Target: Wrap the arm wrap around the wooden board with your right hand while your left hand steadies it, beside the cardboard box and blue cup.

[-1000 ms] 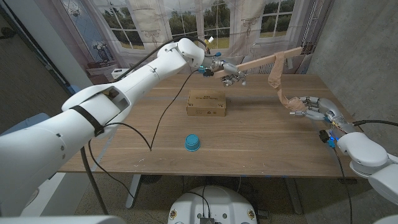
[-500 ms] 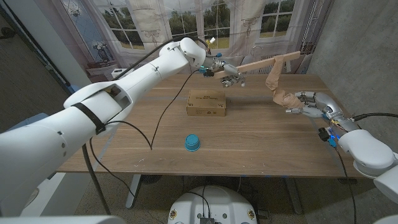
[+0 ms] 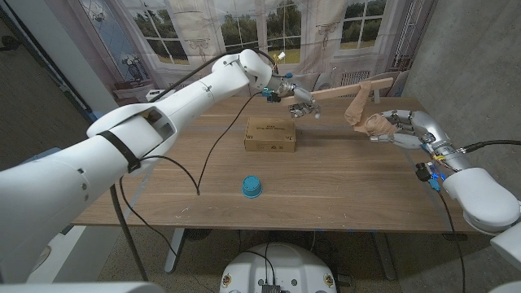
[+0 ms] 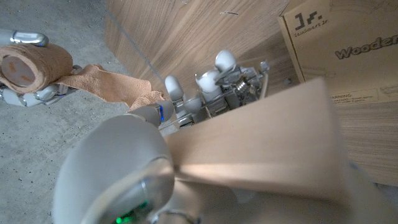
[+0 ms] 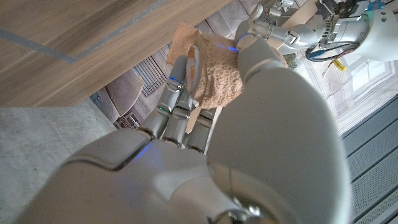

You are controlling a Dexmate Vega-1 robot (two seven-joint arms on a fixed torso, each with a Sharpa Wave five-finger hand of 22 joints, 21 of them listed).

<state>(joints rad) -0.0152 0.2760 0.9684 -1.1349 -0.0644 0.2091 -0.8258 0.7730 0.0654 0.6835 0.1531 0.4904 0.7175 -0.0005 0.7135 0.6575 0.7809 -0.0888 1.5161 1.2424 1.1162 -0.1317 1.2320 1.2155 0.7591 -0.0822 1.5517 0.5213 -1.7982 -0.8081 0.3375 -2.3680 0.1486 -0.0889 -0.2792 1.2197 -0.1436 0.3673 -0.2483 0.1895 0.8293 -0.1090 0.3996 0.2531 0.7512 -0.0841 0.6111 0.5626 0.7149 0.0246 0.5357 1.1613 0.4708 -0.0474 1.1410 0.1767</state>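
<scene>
Nearest the robot on the wooden table (image 3: pixel 342 191): small round blue cup (image 3: pixel 251 186), standing on the near side of the box, well apart from it. Landmark taken as the flat brown cardboard box (image 3: pixel 270 134), lying at mid-table with printed lettering on its lid, seen also in the left wrist view (image 4: pixel 348 43). To the right of the box, raised above the table: white and grey right hand (image 3: pixel 397 130), fingers curled around the tan roll of elastic arm wrap (image 3: pixel 373 124); in the right wrist view (image 5: pixel 186 118) fingers closed over the textured roll (image 5: pixel 219 74), cardboard core end visible. From the roll, a loose tan strip rising to the far end of the board, draped over it there. Beyond the box, above its far right corner: left hand (image 3: pixel 298 101), fingers clamped on the near end of the long pale wooden board (image 3: pixel 348 85). Board held off the table, running from that hand away to the right of the box, slightly tilted upward at its far end. In the left wrist view: board (image 4: pixel 267 143) lying across the left hand's fingers (image 4: pixel 214 81), roll (image 4: pixel 28 59) and strip beyond. Farthest, behind the table: windows with pale curtains (image 3: pixel 244 32).
</scene>
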